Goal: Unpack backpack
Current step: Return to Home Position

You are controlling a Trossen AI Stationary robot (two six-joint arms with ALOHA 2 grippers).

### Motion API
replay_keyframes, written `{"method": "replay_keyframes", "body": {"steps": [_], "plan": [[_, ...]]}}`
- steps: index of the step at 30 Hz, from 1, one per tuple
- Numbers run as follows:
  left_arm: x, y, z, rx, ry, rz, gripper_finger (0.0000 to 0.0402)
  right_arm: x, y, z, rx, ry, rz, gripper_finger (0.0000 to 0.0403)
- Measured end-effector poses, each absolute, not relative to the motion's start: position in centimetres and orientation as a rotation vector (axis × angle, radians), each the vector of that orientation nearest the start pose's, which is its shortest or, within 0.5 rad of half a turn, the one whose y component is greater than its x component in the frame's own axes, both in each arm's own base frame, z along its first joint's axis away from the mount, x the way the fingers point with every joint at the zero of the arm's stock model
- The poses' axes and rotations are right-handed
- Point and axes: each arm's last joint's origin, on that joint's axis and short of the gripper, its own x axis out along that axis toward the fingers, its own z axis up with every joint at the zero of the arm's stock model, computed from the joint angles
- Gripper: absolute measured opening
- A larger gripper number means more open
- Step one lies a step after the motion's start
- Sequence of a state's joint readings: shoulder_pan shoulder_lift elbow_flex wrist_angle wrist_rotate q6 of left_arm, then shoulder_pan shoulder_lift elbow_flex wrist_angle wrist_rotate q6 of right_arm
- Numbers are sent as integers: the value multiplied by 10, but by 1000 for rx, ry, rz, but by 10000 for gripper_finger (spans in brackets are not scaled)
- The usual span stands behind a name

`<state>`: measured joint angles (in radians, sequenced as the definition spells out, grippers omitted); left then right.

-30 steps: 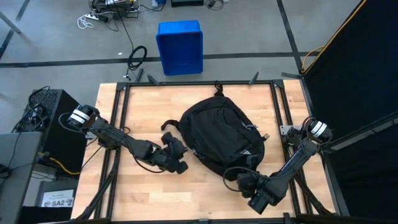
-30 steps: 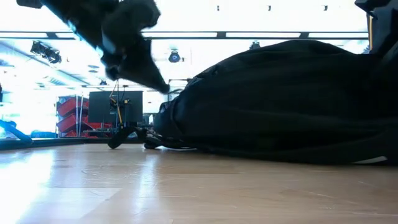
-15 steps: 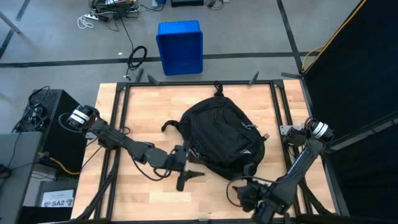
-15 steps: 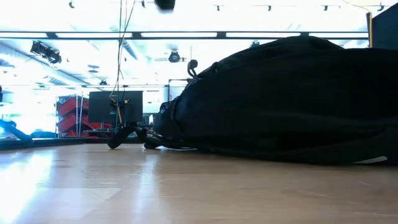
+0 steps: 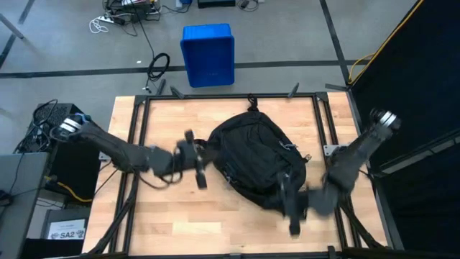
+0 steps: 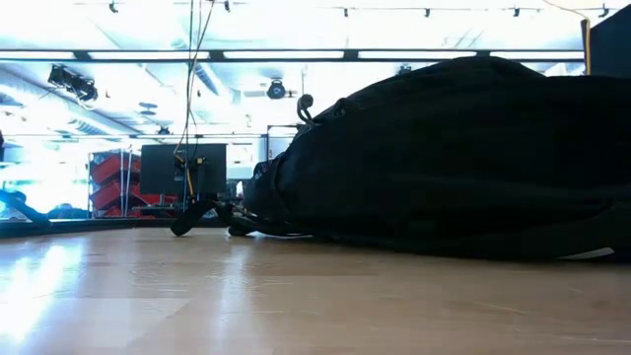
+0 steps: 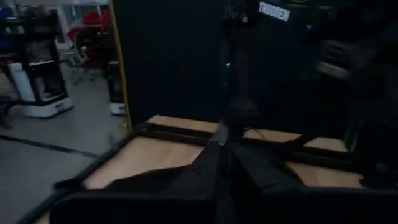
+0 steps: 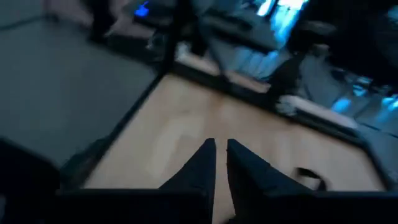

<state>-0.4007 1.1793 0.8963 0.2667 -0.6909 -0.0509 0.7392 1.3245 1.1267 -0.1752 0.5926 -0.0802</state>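
Note:
The black backpack (image 5: 255, 160) lies flat on the wooden table, a little right of its middle, with its loop handle (image 5: 251, 101) toward the far edge and a strap (image 5: 194, 145) trailing to the left. In the low view the backpack (image 6: 444, 158) fills the right half. My left gripper (image 5: 195, 164) hovers just left of the backpack, blurred; in its wrist view the fingers (image 7: 225, 155) look shut and hold nothing. My right gripper (image 5: 291, 208) is by the backpack's near right edge; its fingers (image 8: 219, 155) stand almost together over bare wood.
A blue plastic bin (image 5: 208, 54) stands on the floor beyond the far edge, with cables (image 5: 158, 66) beside it. A black curtain (image 5: 410, 86) closes off the right side. Bare wood (image 5: 165, 223) lies along the near left of the table.
Both arms are swinging. My left gripper has risen out of the low view, dipped toward the near edge, then moved back toward the far and left side beside the backpack. My right gripper went toward the near edge and then came back toward the backpack. The backpack has stayed put.

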Motion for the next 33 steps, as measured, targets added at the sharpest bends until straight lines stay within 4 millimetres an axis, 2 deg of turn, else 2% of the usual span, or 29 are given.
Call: {"method": "replay_keyframes", "body": {"steps": [3, 6, 9, 11, 15, 18, 22, 25, 29, 33], "plan": [[216, -71, 355, -28, -1, 278, 1, 204, 134, 352, -248, 221, 75, 2], [175, -59, 372, -24, -19, 267, 1, 164, 92, 352, -189, 145, 43, 1], [144, -50, 363, -73, -34, 282, 0, 125, 66, 335, -120, 57, 80, 1], [137, -46, 344, -105, -51, 305, 0, 107, 55, 320, -66, -15, 101, 0], [136, -42, 289, -37, 22, 328, 0, 88, 42, 275, -67, -39, 108, 0], [128, -34, 259, -64, -19, 348, 0, 79, 35, 250, -63, -66, 71, 0], [121, -24, 217, -105, -110, 255, 0, 74, 30, 224, -79, -114, 54, 0], [118, -13, 188, -147, -167, 280, 0, 77, 30, 216, -128, -133, 59, 0], [120, 0, 176, -155, -91, 290, 0, 81, 30, 210, -160, -100, 67, 0], [120, 12, 180, -117, -136, 226, 0, 81, 22, 207, -184, -61, -31, 0]]}}
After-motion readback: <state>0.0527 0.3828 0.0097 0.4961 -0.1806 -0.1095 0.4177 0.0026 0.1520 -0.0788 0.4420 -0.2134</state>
